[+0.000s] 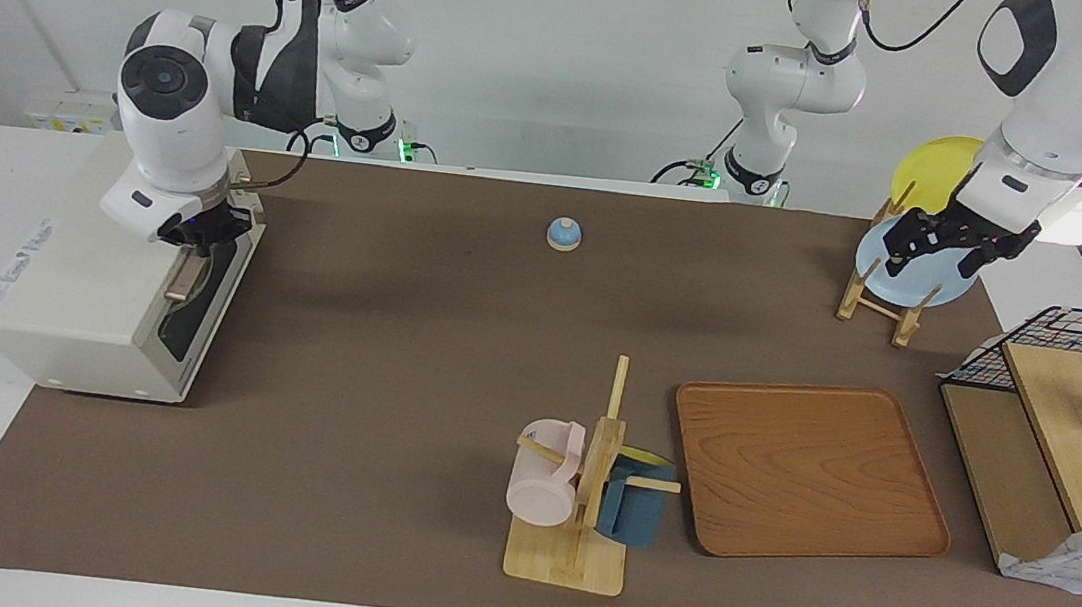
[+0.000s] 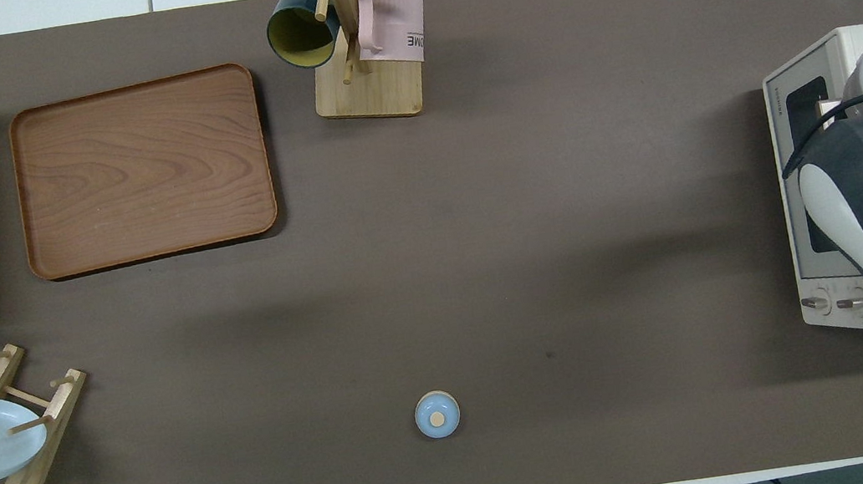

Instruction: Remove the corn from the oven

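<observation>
The corn is not visible; I judge it sits in the shut oven (image 1: 116, 284) at frame left. My right gripper (image 1: 193, 242), pressed together, is at the tan handle (image 1: 185, 274); I should pull squarely outward. My left gripper (image 1: 944, 247) waits spread over the dish rack (image 1: 879, 297), upper right, well clear.

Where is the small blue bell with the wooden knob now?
The small blue bell with the wooden knob stands alone on the brown mat, midway along the table, nearer to the robots than the wooden mug tree.
</observation>
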`<move>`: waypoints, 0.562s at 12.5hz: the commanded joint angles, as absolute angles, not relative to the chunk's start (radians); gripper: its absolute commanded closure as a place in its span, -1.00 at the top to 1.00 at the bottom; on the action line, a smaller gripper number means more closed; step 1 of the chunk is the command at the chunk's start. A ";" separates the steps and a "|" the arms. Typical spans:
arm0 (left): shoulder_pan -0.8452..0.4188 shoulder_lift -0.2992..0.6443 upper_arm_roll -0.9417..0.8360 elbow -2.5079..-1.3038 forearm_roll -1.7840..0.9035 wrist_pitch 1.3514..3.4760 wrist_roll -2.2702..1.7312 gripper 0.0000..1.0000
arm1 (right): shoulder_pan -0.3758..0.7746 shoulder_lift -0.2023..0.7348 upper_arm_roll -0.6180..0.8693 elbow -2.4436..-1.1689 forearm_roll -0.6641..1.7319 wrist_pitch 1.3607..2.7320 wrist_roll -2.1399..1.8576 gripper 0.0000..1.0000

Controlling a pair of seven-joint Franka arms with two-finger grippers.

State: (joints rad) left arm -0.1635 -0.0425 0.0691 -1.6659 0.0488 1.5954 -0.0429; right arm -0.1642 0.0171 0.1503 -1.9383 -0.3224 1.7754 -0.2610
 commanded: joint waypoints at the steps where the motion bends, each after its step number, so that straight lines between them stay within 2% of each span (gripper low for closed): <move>1: -0.158 -0.049 0.069 -1.672 0.040 1.586 -0.034 1.00 | -0.158 0.055 0.155 -2.000 -0.328 1.894 -0.244 -1.00; 7: -0.158 -0.049 0.069 -1.672 0.040 1.586 -0.034 1.00 | -0.051 0.185 0.155 -1.996 -0.312 2.041 -0.103 -1.00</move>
